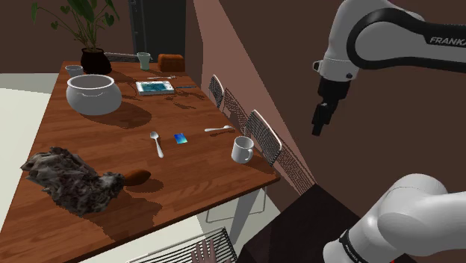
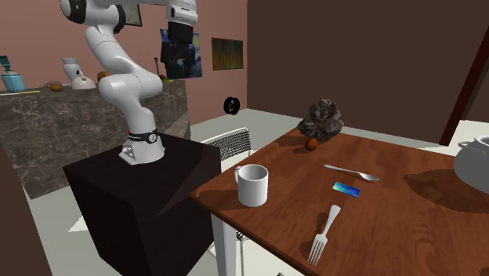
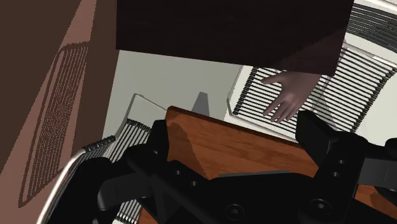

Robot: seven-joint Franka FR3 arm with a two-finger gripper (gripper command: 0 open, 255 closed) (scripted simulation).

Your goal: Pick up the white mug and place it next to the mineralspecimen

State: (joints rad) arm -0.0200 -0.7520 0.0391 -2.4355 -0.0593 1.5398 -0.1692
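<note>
Pincer [image 1: 317, 128] hangs high off the worktop [image 1: 112, 142] edge, fingers wide apart, empty. White mug [image 1: 241, 149] stands upright near that edge, below the pincer and toward the shoulder view's left, handle on the pincer's side. Mineral specimen [image 1: 71, 179] lies well apart, farther left.

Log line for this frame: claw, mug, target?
claw: open, empty, raised beyond table edge | white mug: upright near corner, ungrasped | mineral specimen: apart from mug

Spoon [image 1: 156, 142], fork [image 1: 219, 129], blue card [image 1: 180, 137] on wooden table [image 1: 97, 146]
</note>
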